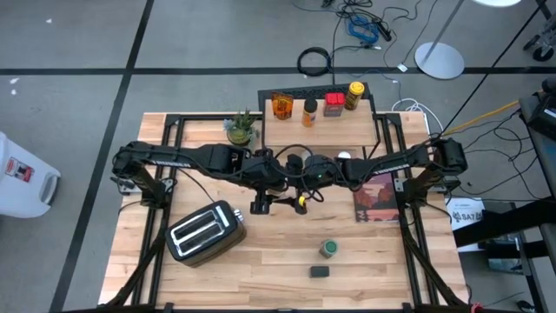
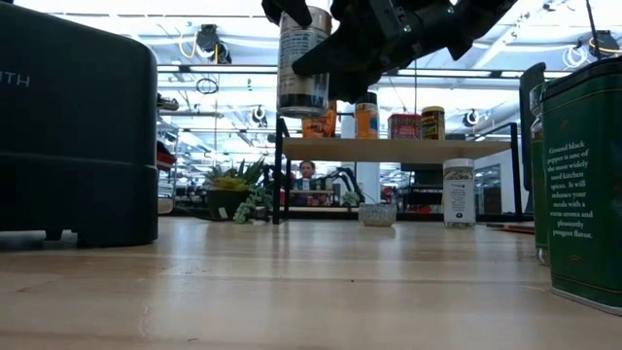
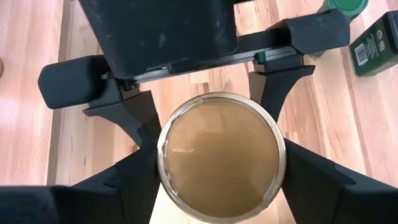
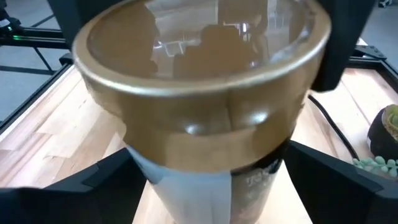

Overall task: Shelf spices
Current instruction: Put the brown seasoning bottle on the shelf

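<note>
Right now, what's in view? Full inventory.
table: 1, light wood
shelf: 1, light wood, table's far edge
orange jar: 1, on shelf
orange bottle: 1, on shelf
red tin: 1, on shelf
yellow jar: 1, on shelf
held jar: 1, tan, aloft mid-table
white jar: 1, on table by shelf
green-lid jar: 1, table front
green tin: 1, table front
plant: 1, green, left of shelf
toaster: 1, silver, front left
book: 1, reddish, right
left gripper: shut on held jar
right gripper: at held jar

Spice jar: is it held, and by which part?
Yes: the left end effector clamps the spice jar by its round sides, above the table.
</note>
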{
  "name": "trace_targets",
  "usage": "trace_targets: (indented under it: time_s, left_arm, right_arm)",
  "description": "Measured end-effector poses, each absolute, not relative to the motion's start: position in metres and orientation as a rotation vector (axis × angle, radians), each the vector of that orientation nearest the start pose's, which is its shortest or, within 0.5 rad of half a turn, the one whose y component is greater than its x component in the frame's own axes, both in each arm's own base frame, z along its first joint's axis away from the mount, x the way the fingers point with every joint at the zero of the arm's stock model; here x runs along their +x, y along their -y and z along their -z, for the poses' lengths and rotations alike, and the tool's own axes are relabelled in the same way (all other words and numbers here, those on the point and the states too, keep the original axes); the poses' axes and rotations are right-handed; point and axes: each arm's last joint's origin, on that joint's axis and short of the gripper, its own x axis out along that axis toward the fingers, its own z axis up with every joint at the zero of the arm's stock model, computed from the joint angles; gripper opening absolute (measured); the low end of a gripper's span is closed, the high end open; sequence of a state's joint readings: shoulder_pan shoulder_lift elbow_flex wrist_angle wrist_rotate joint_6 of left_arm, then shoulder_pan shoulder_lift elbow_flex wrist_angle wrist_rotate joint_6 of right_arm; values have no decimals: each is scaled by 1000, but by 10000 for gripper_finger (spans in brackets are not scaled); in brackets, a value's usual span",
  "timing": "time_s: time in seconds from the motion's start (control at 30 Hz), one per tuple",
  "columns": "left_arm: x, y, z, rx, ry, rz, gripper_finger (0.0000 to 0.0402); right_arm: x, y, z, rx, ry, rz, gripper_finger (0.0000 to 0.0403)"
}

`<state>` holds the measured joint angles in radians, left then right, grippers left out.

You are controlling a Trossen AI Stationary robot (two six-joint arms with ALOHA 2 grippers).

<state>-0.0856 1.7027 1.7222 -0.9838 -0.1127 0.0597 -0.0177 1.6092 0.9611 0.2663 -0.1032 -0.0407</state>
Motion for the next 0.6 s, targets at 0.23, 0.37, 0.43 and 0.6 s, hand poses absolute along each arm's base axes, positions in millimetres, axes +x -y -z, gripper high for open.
trace_targets:
  time_s: [0.23,0.37,0.43,0.6]
  left_arm:
    - [349,26,-365,164,-954,-22,282]
    - [345,25,-379,175,-945,-41,282]
    - [342,25,-385,175,-940,-43,282]
    - [339,24,-398,181,-916,-65,282]
  right_arm:
    - [343,4,-242,-2,-388,-72,349]
    - [332,5,-255,-5,-388,-32,349]
    - [327,5,-261,1,-394,-27,349]
    - [315,-1,-271,23,-411,-17,349]
